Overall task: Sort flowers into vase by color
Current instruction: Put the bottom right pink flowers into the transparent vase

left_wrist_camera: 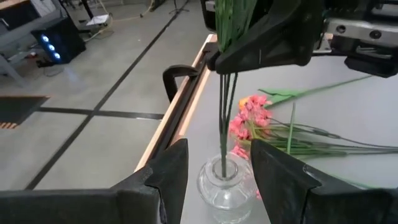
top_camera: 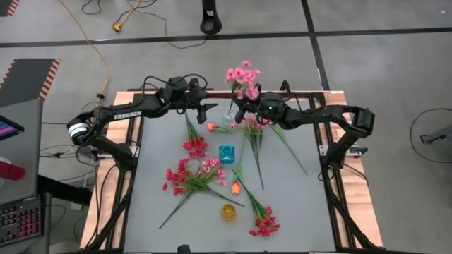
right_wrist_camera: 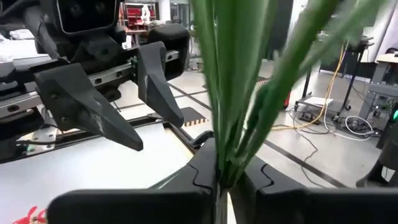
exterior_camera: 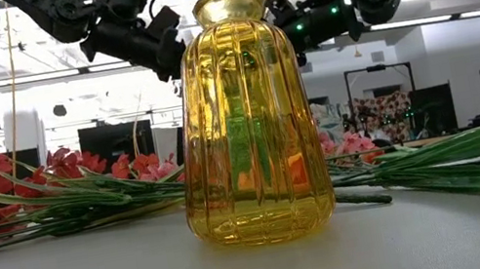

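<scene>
My right jaws (right_wrist_camera: 221,177) are black, closed on green stems topped with a light-pink spray (top_camera: 244,79) at upper centre. The ribbed vase (exterior_camera: 245,124) is amber-yellow glass; another vase (left_wrist_camera: 227,186) is clear, a third vase (top_camera: 226,154) teal. Red flowers (top_camera: 195,146) and an orange bud (top_camera: 235,188) lie on my pale grey surface (top_camera: 296,204).

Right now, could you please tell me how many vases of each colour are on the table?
Yellow vase: 1
Blue vase: 1
Clear vase: 1, with stems of the pink flowers in it; the right gripper is shut on them above it, and the left gripper is open beside it.
Total: 3
</scene>
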